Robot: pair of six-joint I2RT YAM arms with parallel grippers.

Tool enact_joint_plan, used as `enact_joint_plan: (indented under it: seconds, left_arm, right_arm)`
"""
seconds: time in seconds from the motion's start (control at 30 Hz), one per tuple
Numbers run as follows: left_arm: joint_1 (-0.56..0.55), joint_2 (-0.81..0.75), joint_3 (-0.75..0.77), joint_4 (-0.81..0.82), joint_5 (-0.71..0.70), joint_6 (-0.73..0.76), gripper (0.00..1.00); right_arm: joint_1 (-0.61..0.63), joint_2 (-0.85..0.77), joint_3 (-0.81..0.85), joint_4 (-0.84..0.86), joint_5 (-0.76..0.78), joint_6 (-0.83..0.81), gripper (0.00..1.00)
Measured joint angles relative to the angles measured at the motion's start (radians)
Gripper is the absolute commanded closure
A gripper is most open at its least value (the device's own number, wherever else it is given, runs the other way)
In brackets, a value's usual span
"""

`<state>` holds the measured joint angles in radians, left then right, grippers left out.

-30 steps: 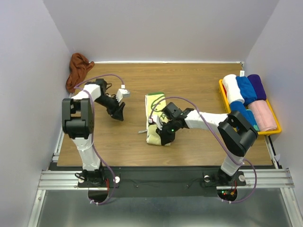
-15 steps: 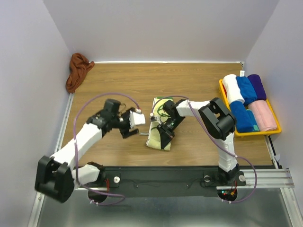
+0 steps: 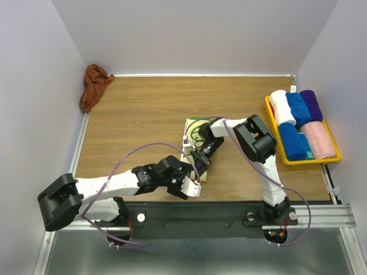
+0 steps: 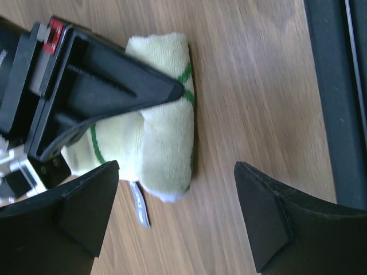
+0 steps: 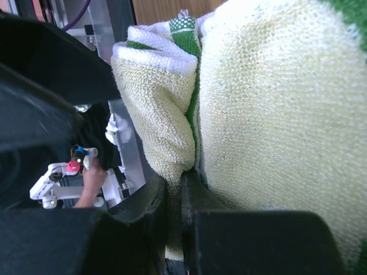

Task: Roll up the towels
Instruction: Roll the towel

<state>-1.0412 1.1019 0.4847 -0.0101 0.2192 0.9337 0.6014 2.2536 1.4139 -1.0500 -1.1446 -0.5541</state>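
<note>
- While your right gripper (image 5: 176,188) is pinched closed on a fold of the cream towel (image 4: 163,149), you appear to be mid-roll on that towel, which lies part-bundled at mid-table.
- Your left gripper (image 4: 175,172) hovers at the towel's near end, fingers wide apart, holding nothing.
- The rust-brown towel (image 3: 93,86) sits bunched in the far left corner, not yet rolled.
- Next, the left fingers likely need to steady the loose end.

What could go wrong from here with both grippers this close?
1. The open left gripper sits at the cream towel's end, close to the right gripper; advancing or closing could knock them together.
2. The right gripper pinches only a thin fold, so a tug might pull it free and loosen the roll.
</note>
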Motion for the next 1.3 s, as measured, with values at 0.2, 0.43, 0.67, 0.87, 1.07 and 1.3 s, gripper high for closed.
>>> enact_joint_plan:
  seconds: [0.2, 0.43, 0.67, 0.87, 1.07, 1.3]
  left_arm:
    - [-0.055, 0.169, 0.01, 0.109, -0.088, -0.012, 0.21]
    - [-0.056, 0.276, 0.053, 0.174, -0.154, -0.035, 0.64]
    - [-0.049, 0.335, 0.123, 0.108, -0.149, -0.08, 0.68]
    - [-0.025, 0.359, 0.2, -0.004, -0.025, -0.154, 0.68]
    - [0.056, 0.422, 0.312, -0.147, 0.158, -0.207, 0.68]
    - [0.249, 0.598, 0.502, -0.333, 0.436, -0.236, 0.67]
  right_arm:
    - [-0.006, 0.025, 0.025, -0.038, -0.004, -0.023, 0.92]
    - [-0.014, 0.047, 0.047, -0.07, 0.0, -0.038, 0.9]
    - [-0.021, 0.072, 0.162, -0.135, 0.063, -0.017, 0.46]
    - [-0.074, 0.056, 0.286, -0.13, 0.088, 0.025, 0.04]
    - [-0.209, -0.058, 0.322, -0.063, 0.144, 0.058, 0.0]
    - [-0.371, -0.284, 0.274, 0.003, 0.183, 0.075, 0.0]
